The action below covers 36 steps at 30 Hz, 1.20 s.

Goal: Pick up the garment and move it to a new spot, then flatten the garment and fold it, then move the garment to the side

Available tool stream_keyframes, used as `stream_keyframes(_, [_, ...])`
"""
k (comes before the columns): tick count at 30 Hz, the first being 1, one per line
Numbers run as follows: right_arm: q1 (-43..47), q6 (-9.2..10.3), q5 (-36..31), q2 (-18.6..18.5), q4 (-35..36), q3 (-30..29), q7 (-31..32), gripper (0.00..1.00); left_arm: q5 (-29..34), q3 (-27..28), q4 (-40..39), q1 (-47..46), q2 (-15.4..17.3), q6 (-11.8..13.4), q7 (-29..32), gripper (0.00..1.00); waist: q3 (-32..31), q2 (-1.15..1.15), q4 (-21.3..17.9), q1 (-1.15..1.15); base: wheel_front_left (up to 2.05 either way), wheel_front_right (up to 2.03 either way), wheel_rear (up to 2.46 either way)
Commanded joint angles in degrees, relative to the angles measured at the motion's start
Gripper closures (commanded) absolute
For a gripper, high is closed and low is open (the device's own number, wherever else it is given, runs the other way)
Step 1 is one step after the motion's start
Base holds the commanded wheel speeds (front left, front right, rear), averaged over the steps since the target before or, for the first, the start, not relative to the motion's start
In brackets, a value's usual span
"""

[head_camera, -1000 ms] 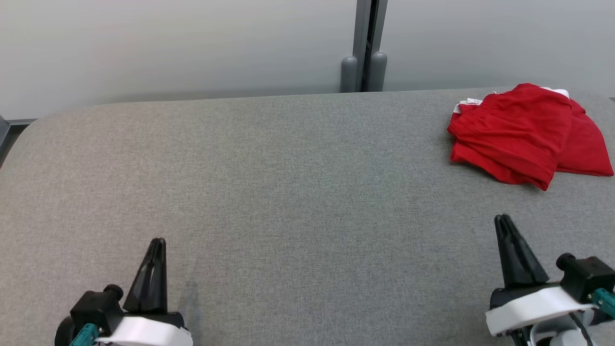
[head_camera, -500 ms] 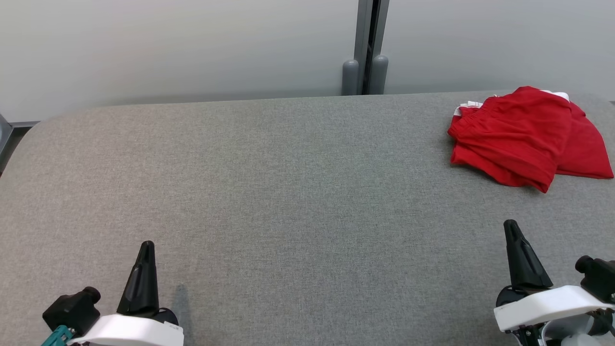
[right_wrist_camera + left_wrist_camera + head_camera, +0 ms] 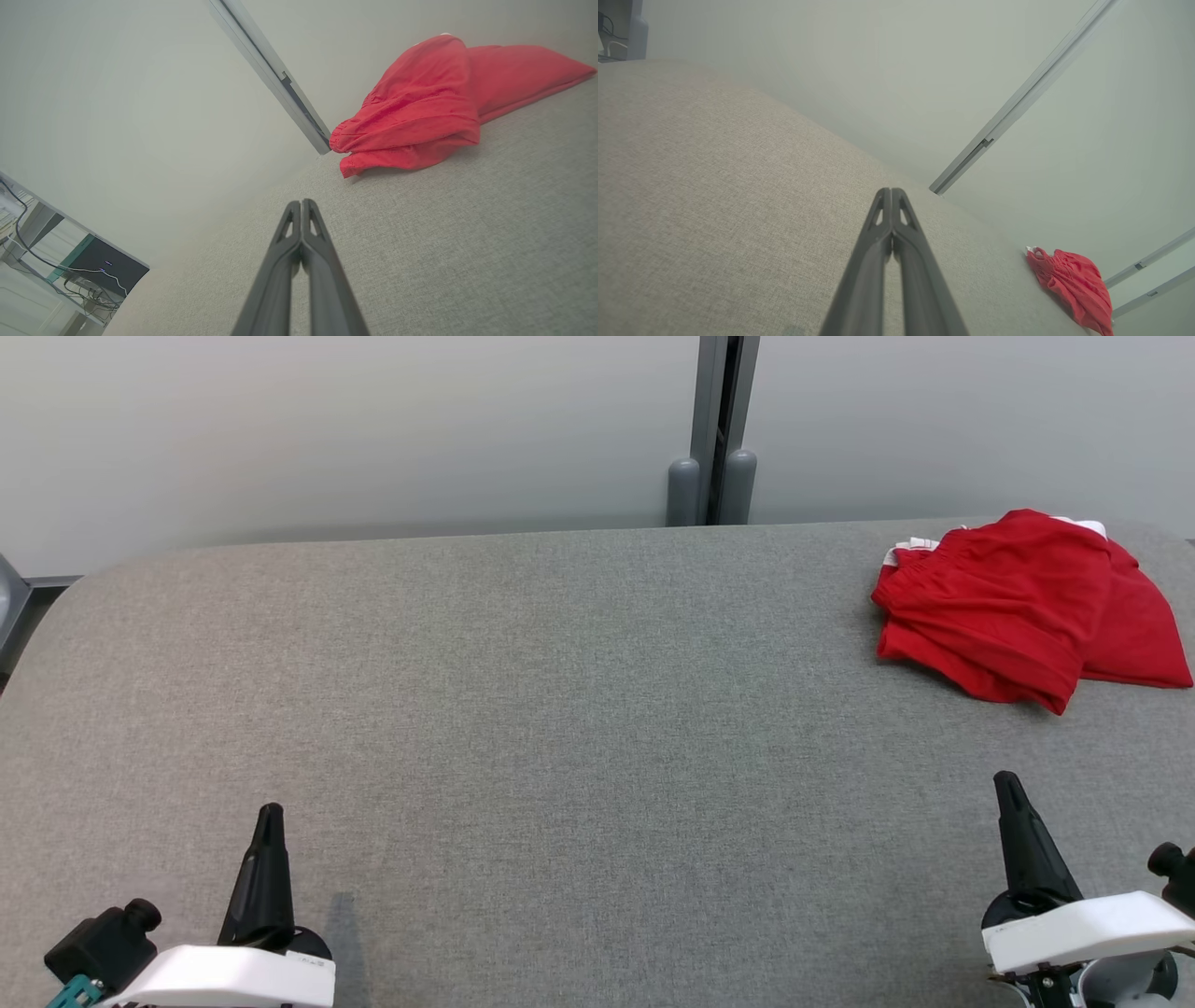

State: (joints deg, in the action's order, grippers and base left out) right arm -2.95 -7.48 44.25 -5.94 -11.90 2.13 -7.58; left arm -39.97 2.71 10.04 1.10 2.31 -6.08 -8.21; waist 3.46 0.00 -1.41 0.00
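You see the red garment (image 3: 1022, 602) lying bunched at the far right of the grey table (image 3: 560, 709). Your left gripper (image 3: 269, 810) and right gripper (image 3: 1005, 778) are both closed tight, holding nothing, near you.

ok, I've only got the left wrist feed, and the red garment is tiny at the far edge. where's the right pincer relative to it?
Observer: In the head view the right pincer sits at the lower right. It is on the near side of the red garment and not touching it.
Operator: open or shut?
Observer: Shut. Its tips meet in the right wrist view and it holds nothing.
Operator: garment spread flat?
Observer: No. It lies in overlapping layers at the far right of the grey fabric surface, with white trim showing at its back edge.
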Motion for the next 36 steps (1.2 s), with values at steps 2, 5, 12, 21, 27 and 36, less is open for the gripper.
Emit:
stream_keyframes(2, [-0.1, -0.01, 2.5, -0.3, 1.2, -0.7, 0.6, 1.0, -2.6, 0.4, -1.1, 0.2, 0.3, -0.5, 0.5, 1.0, -0.1, 0.0, 0.0, 0.0, 0.0, 0.0, 0.0])
stream_keyframes(5, [0.1, -0.01, 4.8, -0.2, 1.3, -1.0, 1.3, 1.0, -5.0, 0.5, -1.3, 0.3, 0.3, -0.5, 1.1, 1.0, -0.2, 0.0, 0.1, 0.0, 0.0, 0.0, 0.0])
stream_keyframes(12, [0.4, -0.01, 9.7, 0.1, 1.7, -1.7, 2.8, 1.0, -10.4, 0.8, -1.9, 0.5, 0.4, -0.6, 2.3, 1.0, -0.4, 0.0, 0.2, 0.0, 0.0, 0.0, 0.0])
stream_keyframes(21, [0.9, -0.02, 15.6, 0.4, 2.1, -2.7, 4.7, 1.0, -16.8, 1.1, -2.5, 0.9, 0.4, -0.8, 3.8, 1.0, -0.7, 0.0, 0.3, 0.0, 0.0, 0.0, 0.0])
stream_keyframes(27, [1.2, -0.02, 19.8, 0.7, 2.4, -3.3, 6.1, 1.0, -21.3, 1.3, -2.9, 1.1, 0.5, -0.9, 4.9, 1.0, -0.9, 0.0, 0.4, 0.0, 0.0, 0.0, 0.0])
stream_keyframes(36, [1.7, -0.02, 24.2, 1.0, 2.8, -4.1, 7.6, 1.0, -26.2, 1.5, -3.4, 1.5, 0.5, -1.0, 6.1, 1.0, -1.2, 0.0, 0.5, 0.0, 0.0, 0.0, 0.0])
